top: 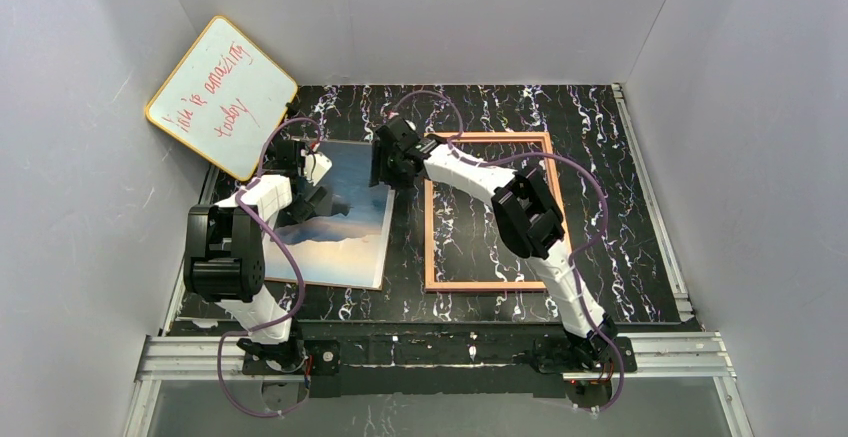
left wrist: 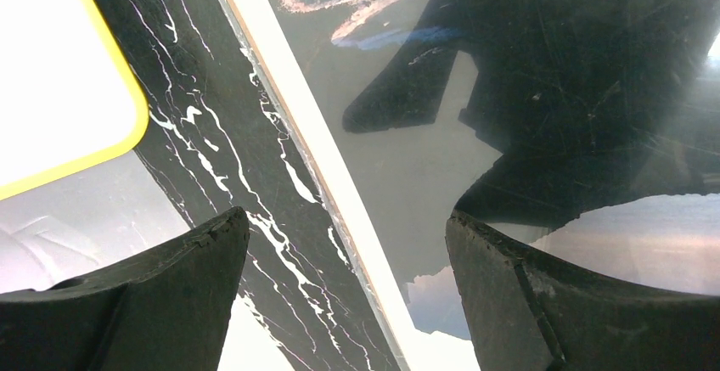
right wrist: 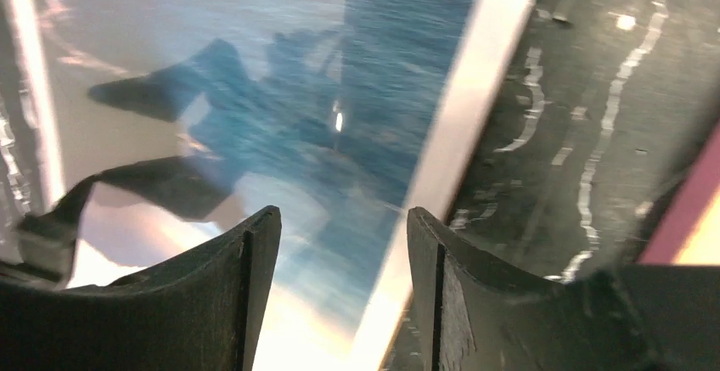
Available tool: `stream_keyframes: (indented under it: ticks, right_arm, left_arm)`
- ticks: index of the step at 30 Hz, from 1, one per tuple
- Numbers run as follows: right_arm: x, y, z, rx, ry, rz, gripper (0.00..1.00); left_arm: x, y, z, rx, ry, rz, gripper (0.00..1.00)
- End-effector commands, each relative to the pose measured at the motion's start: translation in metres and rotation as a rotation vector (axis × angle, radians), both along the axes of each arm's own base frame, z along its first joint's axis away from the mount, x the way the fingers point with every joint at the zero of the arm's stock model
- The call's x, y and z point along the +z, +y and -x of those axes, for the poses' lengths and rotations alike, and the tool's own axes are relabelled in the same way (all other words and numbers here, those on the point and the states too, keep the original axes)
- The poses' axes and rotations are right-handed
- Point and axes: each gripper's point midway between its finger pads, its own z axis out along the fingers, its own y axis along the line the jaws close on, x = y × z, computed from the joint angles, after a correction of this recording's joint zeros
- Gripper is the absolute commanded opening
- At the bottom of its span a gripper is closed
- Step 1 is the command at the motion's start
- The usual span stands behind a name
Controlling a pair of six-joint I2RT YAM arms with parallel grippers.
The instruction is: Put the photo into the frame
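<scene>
Two arms, top view: my left gripper (top: 315, 182) and right gripper (top: 385, 177) flank the photo (top: 345, 232). It lies face up beside the frame (top: 488, 138), not in it.
Left wrist: jaws wide, empty, straddling the photo's outer white border, likely for an edge pinch.
Right wrist: jaws narrower, empty, over the frame-side border.

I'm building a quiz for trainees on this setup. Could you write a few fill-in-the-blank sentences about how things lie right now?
1. In the top view, the photo lies face up to the ___ of the frame.
2. The whiteboard bears writing coloured ___.
3. The left tool and the right tool both stand ___ over the photo.
Missing words: left; red; open.
</scene>
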Motion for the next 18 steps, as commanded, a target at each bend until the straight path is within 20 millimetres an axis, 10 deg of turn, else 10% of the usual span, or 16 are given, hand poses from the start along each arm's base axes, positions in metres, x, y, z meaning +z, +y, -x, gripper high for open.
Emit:
stream_keyframes:
  ticks: [1,10,18]
  right_arm:
    - [0.069,0.051,0.020,0.126,-0.117,-0.117,0.64]
    - [0.065,0.047,0.027,0.129,-0.123,-0.095,0.65]
    - [0.059,0.014,0.027,0.069,-0.133,-0.035,0.73]
  left_arm:
    - [-0.053,-0.019,0.053,-0.026,0.234,0.107,0.86]
    - [-0.038,-0.036,0.050,-0.026,0.265,0.205,0.86]
    - [0.073,-0.023,0.009,-0.024,0.110,0.320,0.90]
